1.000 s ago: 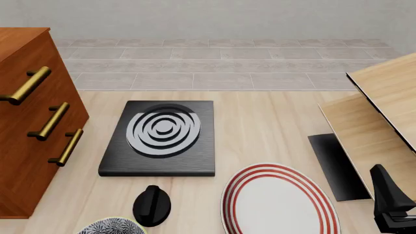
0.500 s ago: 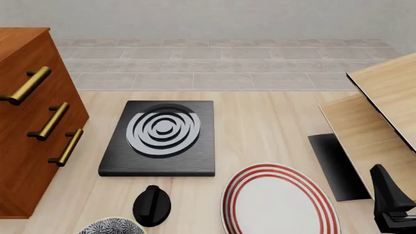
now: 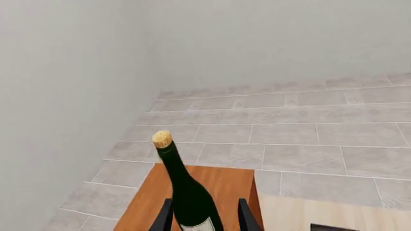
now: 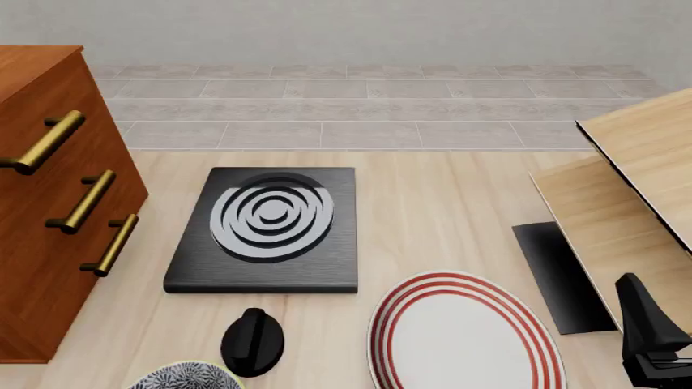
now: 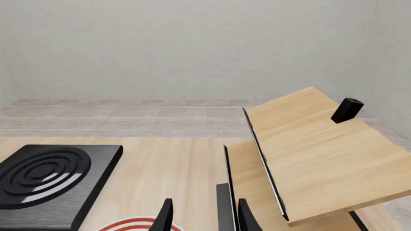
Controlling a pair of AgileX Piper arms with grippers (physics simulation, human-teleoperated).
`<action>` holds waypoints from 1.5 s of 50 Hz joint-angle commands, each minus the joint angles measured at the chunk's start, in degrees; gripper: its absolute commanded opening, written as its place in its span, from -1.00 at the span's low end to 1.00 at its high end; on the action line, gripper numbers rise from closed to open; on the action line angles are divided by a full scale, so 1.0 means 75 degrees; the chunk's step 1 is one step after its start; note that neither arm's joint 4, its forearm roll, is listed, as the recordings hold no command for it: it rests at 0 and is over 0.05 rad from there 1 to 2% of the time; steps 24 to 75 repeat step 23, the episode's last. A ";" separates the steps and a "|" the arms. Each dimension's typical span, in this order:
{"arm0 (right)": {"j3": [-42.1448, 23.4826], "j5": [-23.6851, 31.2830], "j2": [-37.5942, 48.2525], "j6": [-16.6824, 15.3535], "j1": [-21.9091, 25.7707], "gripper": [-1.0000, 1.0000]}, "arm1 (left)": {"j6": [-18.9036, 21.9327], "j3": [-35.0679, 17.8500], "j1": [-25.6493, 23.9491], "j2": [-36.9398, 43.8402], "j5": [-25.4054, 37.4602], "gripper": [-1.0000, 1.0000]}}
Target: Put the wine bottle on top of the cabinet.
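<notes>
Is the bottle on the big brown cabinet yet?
Not yet. Done: the left gripper has the tall dark green glass wine bottle between its fingers, above the reddish-brown wooden cabinet. In hand: holding it up, tilted. Left: setting it down and letting go.
</notes>
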 commanded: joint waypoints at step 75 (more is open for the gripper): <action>0.0000 0.0001 0.0000 0.0000 -0.0003 1.00 | -0.0105 0.2198 -0.0668 -0.2420 -0.0449 1.00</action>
